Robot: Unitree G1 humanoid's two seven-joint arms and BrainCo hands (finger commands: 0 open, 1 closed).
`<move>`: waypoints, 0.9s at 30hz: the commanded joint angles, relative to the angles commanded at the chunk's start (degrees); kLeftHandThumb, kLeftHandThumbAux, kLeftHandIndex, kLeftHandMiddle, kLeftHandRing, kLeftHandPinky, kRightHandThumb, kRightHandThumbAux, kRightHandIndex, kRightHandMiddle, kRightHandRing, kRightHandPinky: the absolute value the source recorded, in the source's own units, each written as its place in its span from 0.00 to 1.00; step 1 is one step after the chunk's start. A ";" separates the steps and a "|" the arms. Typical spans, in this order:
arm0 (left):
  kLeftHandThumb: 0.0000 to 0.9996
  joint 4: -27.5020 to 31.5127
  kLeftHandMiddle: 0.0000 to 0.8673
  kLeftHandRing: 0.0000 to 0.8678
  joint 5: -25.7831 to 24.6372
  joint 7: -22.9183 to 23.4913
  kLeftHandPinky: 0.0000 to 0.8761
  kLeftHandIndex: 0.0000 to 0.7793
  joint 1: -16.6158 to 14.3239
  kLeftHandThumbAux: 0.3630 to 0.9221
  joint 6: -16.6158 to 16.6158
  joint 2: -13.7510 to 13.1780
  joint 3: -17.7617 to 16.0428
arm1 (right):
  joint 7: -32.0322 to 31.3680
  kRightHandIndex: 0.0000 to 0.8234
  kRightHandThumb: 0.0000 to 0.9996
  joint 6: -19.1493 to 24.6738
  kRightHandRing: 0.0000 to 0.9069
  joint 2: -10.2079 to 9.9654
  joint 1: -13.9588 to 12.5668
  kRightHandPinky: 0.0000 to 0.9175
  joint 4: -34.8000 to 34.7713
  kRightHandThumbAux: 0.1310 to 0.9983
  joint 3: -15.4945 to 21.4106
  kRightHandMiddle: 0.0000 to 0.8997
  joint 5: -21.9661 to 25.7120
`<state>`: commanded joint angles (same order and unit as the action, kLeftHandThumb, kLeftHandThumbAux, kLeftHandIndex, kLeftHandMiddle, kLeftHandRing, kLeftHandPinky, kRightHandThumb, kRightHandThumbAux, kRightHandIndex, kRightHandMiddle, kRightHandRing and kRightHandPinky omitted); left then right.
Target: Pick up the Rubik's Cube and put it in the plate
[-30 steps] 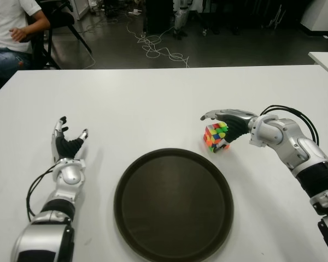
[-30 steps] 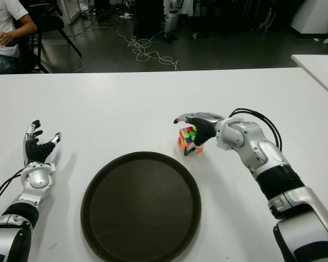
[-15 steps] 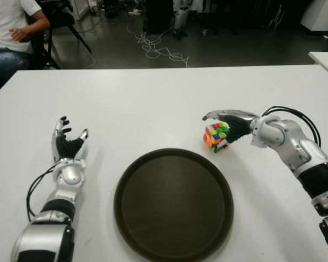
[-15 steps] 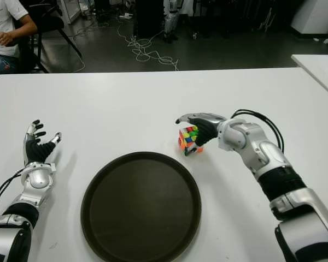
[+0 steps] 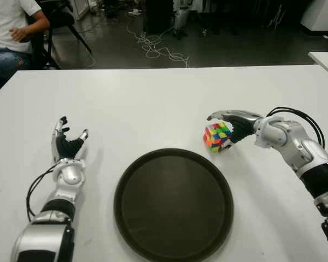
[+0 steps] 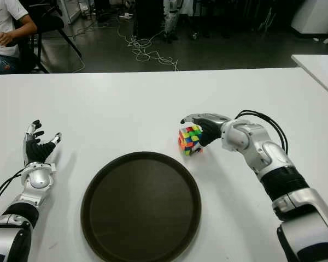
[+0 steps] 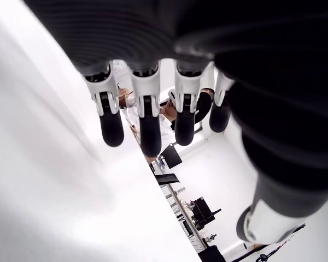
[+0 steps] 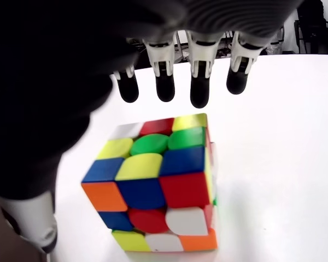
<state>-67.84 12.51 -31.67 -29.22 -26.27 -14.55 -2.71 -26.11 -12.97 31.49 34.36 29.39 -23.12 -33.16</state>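
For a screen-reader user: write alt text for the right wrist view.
A scrambled Rubik's Cube sits on a white table directly beneath the right robot hand, whose fingers hang open above it, not gripping it.

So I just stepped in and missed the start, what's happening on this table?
A humanoid robot is working on getting a Rubik's Cube into the dark round plate. Its right hand is at the cube, fingers arched over it but open, not clearly gripping. The cube sits on the white table just beyond the plate's far right rim. The left hand shows idle, fingers spread, left of the plate.
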 joint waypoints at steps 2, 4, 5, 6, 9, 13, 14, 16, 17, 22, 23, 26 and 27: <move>0.00 0.05 0.18 0.19 -0.22 0.28 0.22 0.14 0.02 0.64 -0.08 0.07 -0.15 | 0.07 0.09 0.00 -0.32 0.13 0.00 -0.07 0.08 0.19 0.71 0.19 0.13 0.32; 0.00 0.11 0.17 0.19 -0.43 0.46 0.22 0.14 0.05 0.65 -0.22 0.12 -0.30 | 0.20 0.09 0.00 -0.46 0.13 -0.04 -0.17 0.08 0.26 0.71 0.36 0.14 0.54; 0.00 0.13 0.17 0.19 -0.49 0.48 0.23 0.14 0.06 0.66 -0.25 0.14 -0.35 | 0.20 0.10 0.00 -0.54 0.14 -0.05 -0.22 0.08 0.25 0.72 0.44 0.14 0.66; 0.00 0.13 0.17 0.19 -0.53 0.51 0.23 0.14 0.06 0.67 -0.27 0.14 -0.38 | 0.20 0.10 0.00 -0.59 0.14 -0.06 -0.25 0.08 0.26 0.72 0.49 0.14 0.74; 0.00 0.14 0.18 0.19 -0.55 0.47 0.22 0.15 0.05 0.68 -0.20 0.13 -0.41 | -0.17 0.10 0.00 -0.50 0.14 -0.04 -0.26 0.09 0.14 0.73 0.58 0.14 0.95; 0.00 0.04 0.19 0.21 -0.59 0.67 0.23 0.14 -0.09 0.66 0.32 0.13 -0.47 | -0.72 0.09 0.00 -0.40 0.14 0.00 -0.16 0.08 0.26 0.72 0.56 0.14 1.17; 0.00 0.02 0.19 0.20 -0.60 0.72 0.22 0.14 -0.13 0.65 0.41 0.12 -0.48 | -0.73 0.09 0.00 -0.43 0.14 0.01 -0.17 0.07 0.32 0.71 0.55 0.14 1.19; 0.00 0.02 0.19 0.20 -0.73 0.86 0.20 0.14 -0.15 0.64 0.49 0.13 -0.58 | -0.45 0.09 0.00 -0.35 0.13 -0.03 -0.21 0.07 0.47 0.70 0.49 0.14 1.04; 0.00 0.04 0.19 0.19 -0.81 0.93 0.19 0.14 -0.16 0.64 0.51 0.16 -0.65 | -0.27 0.09 0.00 -0.28 0.13 -0.06 -0.22 0.07 0.59 0.70 0.44 0.13 0.92; 0.00 0.20 0.17 0.17 -1.28 1.37 0.15 0.14 -0.08 0.66 0.36 0.29 -1.00 | -0.45 0.08 0.00 0.63 0.12 -0.17 -0.44 0.06 0.25 0.69 0.60 0.12 1.03; 0.01 0.24 0.17 0.17 -1.30 1.41 0.16 0.15 -0.05 0.67 0.28 0.28 -1.00 | -0.50 0.08 0.00 0.80 0.12 -0.18 -0.49 0.06 0.12 0.69 0.64 0.12 1.06; 0.01 0.35 0.18 0.18 -0.98 1.29 0.15 0.15 0.08 0.66 0.06 0.14 -0.69 | -0.82 0.07 0.00 1.15 0.12 -0.10 -0.48 0.06 -0.33 0.69 0.48 0.12 0.87; 0.01 0.38 0.18 0.17 -0.79 1.13 0.15 0.15 0.15 0.65 0.00 0.09 -0.54 | -1.01 0.07 0.00 1.40 0.12 -0.03 -0.38 0.06 -0.57 0.69 0.27 0.12 0.55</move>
<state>-67.46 11.72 -30.54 -29.08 -26.27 -14.46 -3.25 -27.13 -11.57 31.46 33.98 28.83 -22.85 -32.61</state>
